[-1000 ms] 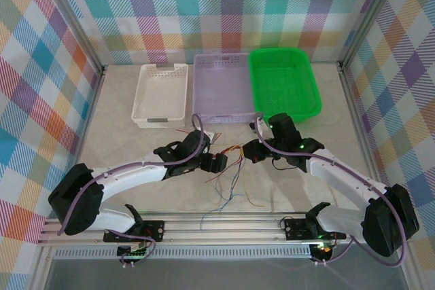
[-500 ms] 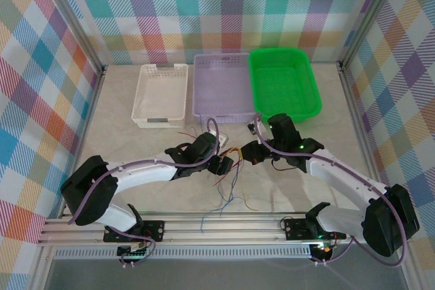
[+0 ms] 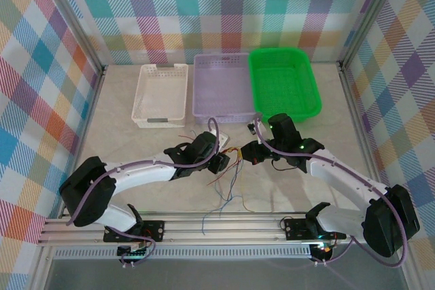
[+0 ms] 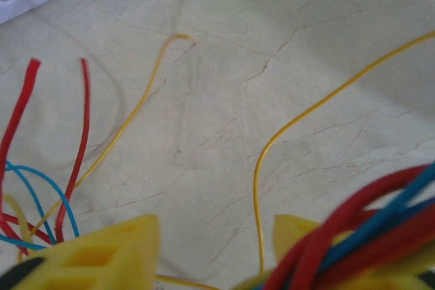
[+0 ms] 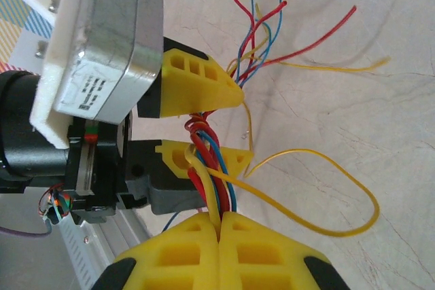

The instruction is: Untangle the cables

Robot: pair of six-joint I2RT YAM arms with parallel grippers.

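The cables (image 5: 216, 168) are thin red, blue and yellow wires twisted into one bundle. My right gripper (image 5: 219, 219) is shut on that bundle, and its fingers meet with no gap. The bundle runs up across the lower of my left gripper's yellow fingers (image 5: 204, 157) into the gap of the left gripper (image 5: 245, 125), then fans out into loose ends (image 5: 272, 25). In the left wrist view the left gripper (image 4: 216, 236) stands open over bare table, the red and blue strands (image 4: 367, 225) lying over its right finger. From above, the two grippers (image 3: 223, 161) (image 3: 249, 153) face each other, with loose cable ends (image 3: 230, 191) trailing toward me.
Three baskets stand in a row at the back: white (image 3: 144, 93), lavender (image 3: 201, 89) and green (image 3: 309, 86). An aluminium rail (image 3: 224, 225) runs along the near edge. Plaid walls close in the left, right and back sides.
My left gripper has moved right, up to the bundle held by the right gripper, and its jaws have narrowed around it. The right arm has stayed still.
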